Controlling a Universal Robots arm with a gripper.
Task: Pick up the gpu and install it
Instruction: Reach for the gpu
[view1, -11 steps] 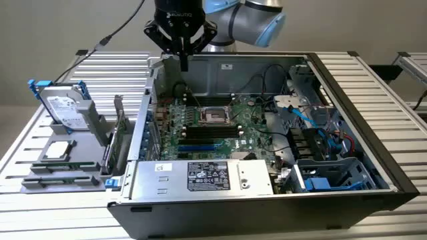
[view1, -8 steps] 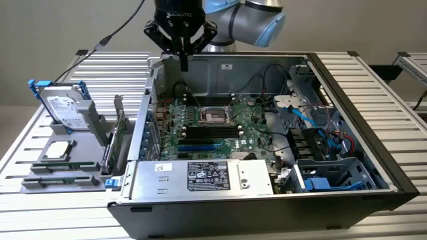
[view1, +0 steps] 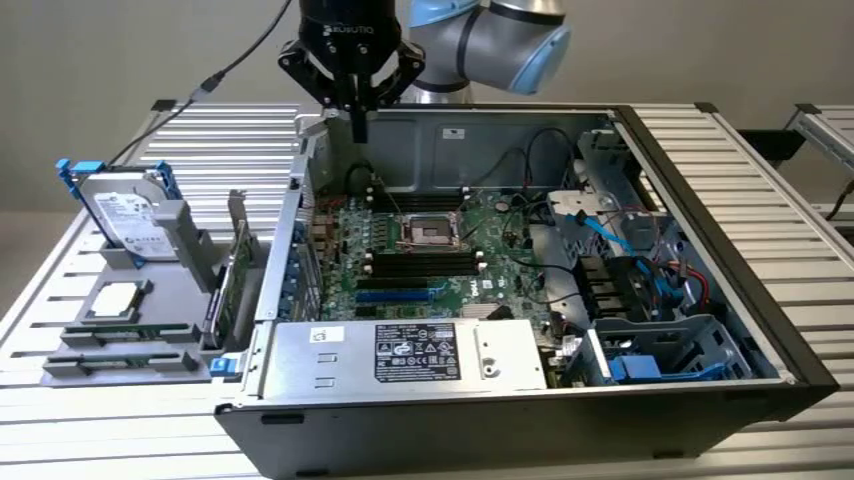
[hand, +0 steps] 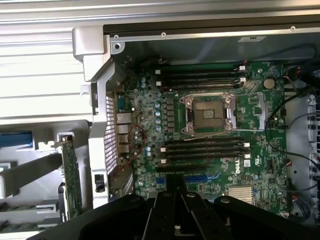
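Observation:
The gpu (view1: 242, 270) stands on edge in a grey holder (view1: 134, 350) just outside the open computer case (view1: 694, 200), on the exterior view's left. It is a thin green board with a silvery bracket, seen edge-on in the wrist view (hand: 72, 175). My gripper (view1: 358, 130) hangs over the case's left-middle part, above the motherboard (view1: 414, 250), apart from the gpu. Its black fingers (hand: 165, 210) are shut together with nothing between them, over the board (hand: 210, 125) near the blue slots (hand: 185, 179).
A silver hard drive (view1: 127, 215) with blue rails stands in the same holder, with memory sticks (view1: 114, 337) lying in front. Inside the case are a power supply (view1: 400, 355), drive cages (view1: 654, 350) and loose cables (view1: 601, 230). The case sits on a slatted metal table (view1: 761, 160).

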